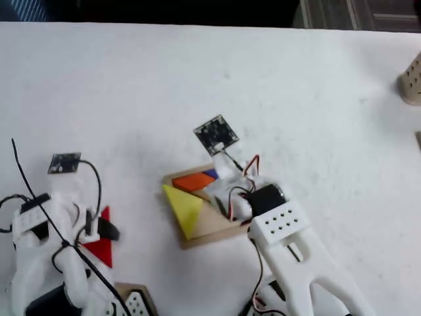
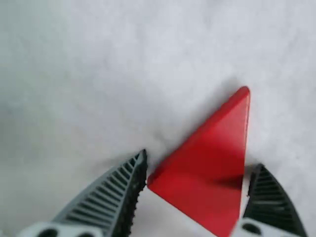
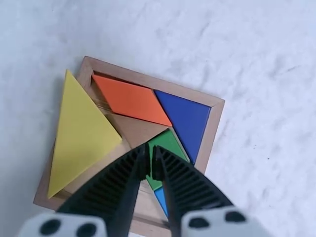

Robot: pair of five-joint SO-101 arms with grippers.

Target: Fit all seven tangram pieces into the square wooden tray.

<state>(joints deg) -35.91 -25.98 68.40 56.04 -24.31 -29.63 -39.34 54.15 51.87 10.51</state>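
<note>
The square wooden tray [image 1: 212,235] lies at mid-table. In it are an orange parallelogram [image 3: 132,101], a dark blue triangle [image 3: 190,121], a green piece [image 3: 168,143] and a light blue piece [image 3: 160,200]. A big yellow triangle [image 3: 81,133] lies askew, one edge resting on the tray's rim [image 3: 158,83]. My right gripper [image 3: 149,158] hovers shut and empty over the green piece. Near the table's front left, a red triangle [image 2: 210,163] lies flat, with my left gripper [image 2: 201,159] spread wide around it. Its fingers [image 2: 126,197] touch the triangle's corner and long edge.
A wooden block with holes [image 1: 411,80] stands at the far right edge. Another wooden piece [image 1: 137,295] sits at the front beside the left arm. Cables run along both arms. Bare white table stretches behind the tray.
</note>
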